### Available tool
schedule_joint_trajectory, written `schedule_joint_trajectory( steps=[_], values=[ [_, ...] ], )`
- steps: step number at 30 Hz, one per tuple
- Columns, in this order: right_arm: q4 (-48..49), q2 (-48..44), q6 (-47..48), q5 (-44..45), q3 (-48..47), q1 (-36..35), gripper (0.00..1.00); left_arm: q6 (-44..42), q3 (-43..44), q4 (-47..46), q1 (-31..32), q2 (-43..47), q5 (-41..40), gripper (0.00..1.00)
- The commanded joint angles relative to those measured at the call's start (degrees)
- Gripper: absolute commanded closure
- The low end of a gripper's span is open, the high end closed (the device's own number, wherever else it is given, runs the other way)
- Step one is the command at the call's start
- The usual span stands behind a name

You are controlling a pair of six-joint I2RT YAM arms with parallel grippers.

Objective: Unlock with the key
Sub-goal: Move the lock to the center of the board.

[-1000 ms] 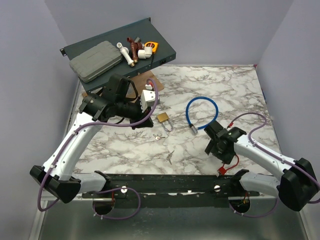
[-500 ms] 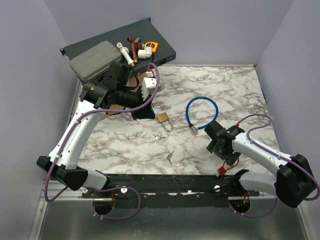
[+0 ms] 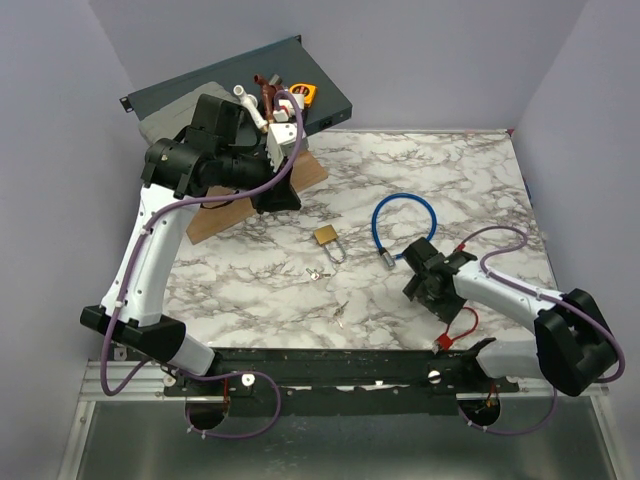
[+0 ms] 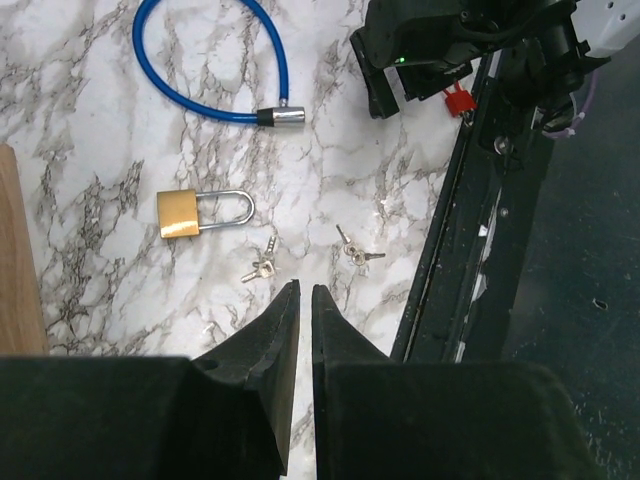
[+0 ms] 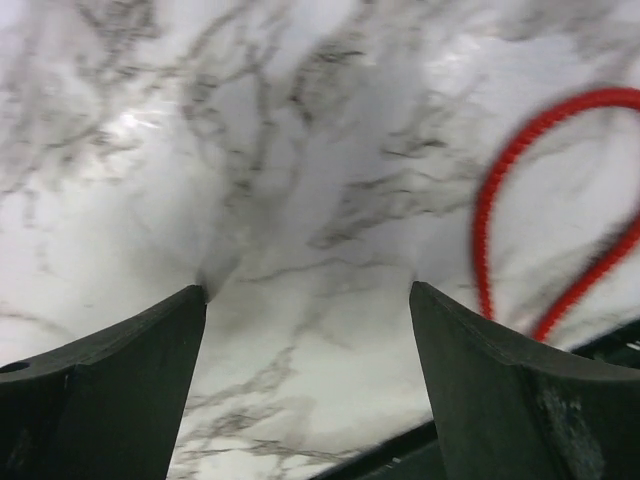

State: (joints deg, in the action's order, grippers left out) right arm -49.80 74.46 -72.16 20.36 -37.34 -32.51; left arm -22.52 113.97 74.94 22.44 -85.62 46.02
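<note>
The brass padlock [image 3: 325, 236] with a silver shackle lies on the marble table, also in the left wrist view [image 4: 180, 213]. Two small sets of tiny silver keys lie near it: one just in front [image 3: 318, 273] [image 4: 260, 266], one nearer the front edge [image 3: 342, 312] [image 4: 356, 253]. My left gripper [image 3: 278, 200] [image 4: 303, 291] hangs high above the table, back-left of the padlock, shut with only a thin slit and empty. My right gripper [image 3: 418, 287] [image 5: 305, 292] is open and empty, low over bare marble, right of the keys.
A blue cable lock [image 3: 402, 224] [image 4: 205, 70] lies right of the padlock. A red wire loop [image 3: 461, 326] [image 5: 490, 215] is by the right gripper. A wooden board [image 3: 240, 205] and a dark tray [image 3: 330, 100] with tools stand at the back left. The black rail [image 3: 330, 365] lines the front edge.
My left arm has risen and pulled back toward the back left, away from the padlock. My right gripper has come down slightly. The padlock and keys have not moved.
</note>
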Motion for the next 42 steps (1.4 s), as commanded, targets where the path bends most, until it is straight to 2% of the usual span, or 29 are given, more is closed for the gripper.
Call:
schedule_joint_trajectory(
  steps=[1,5,8,11,13,15,17,19,22,24,26,31,37,42],
  values=[
    [13.2,1.0,3.5,-2.5,4.2,0.3,0.15,0.8,0.5,1.2,-0.8,0.5,0.6,0.91],
    [20.0,0.4,8.3,-3.0,3.8,0.4,0.13,1.8,0.2,0.2,-1.1,0.8,0.4,0.91],
    [14.4,-2.8,3.5,2.9,0.3,0.5,0.13,2.5,1.6,0.7,-1.2,0.4,0.4,0.91],
    [9.9,-8.2,-0.8,5.3,-1.0,1.1,0.16,2.7,2.6,0.9,-1.3,-0.1,0.6,0.91],
    [6.1,-11.3,-3.2,7.0,-1.4,3.6,0.17,3.0,2.4,0.4,-1.3,-0.6,1.1,0.91],
    [2.6,-13.4,-5.6,7.3,-1.1,7.4,0.21,3.2,2.1,0.2,-1.3,-1.0,1.7,0.91],
    [0.7,-15.1,-8.2,7.4,0.5,11.4,0.32,2.9,1.6,0.0,-1.3,-1.2,2.1,0.9],
    [0.8,-16.6,-10.3,6.2,2.8,15.5,0.49,2.0,1.4,0.3,-1.4,-1.3,2.3,0.9],
    [2.7,-18.0,-11.9,2.9,7.1,20.2,0.65,0.8,1.6,0.7,-1.8,-1.7,2.8,0.9],
    [2.6,-17.2,-12.1,2.1,8.3,22.5,0.79,0.0,1.9,1.2,-2.0,-2.3,2.8,0.89],
    [1.1,-15.8,-12.6,2.8,8.2,23.7,0.98,-0.8,2.2,1.8,-2.3,-2.8,3.0,0.89],
    [-0.8,-12.1,-13.3,4.5,6.7,25.0,0.99,-1.9,2.3,1.7,-3.8,-3.8,4.3,0.89],
    [-4.1,-10.3,-9.9,5.4,3.6,27.0,0.99,-3.1,2.7,1.8,-6.4,-5.1,6.3,0.89],
    [-7.0,-10.4,-5.8,7.3,-3.0,27.6,0.99,-3.3,2.4,1.6,-8.2,-5.7,7.6,0.89]
  ],
)
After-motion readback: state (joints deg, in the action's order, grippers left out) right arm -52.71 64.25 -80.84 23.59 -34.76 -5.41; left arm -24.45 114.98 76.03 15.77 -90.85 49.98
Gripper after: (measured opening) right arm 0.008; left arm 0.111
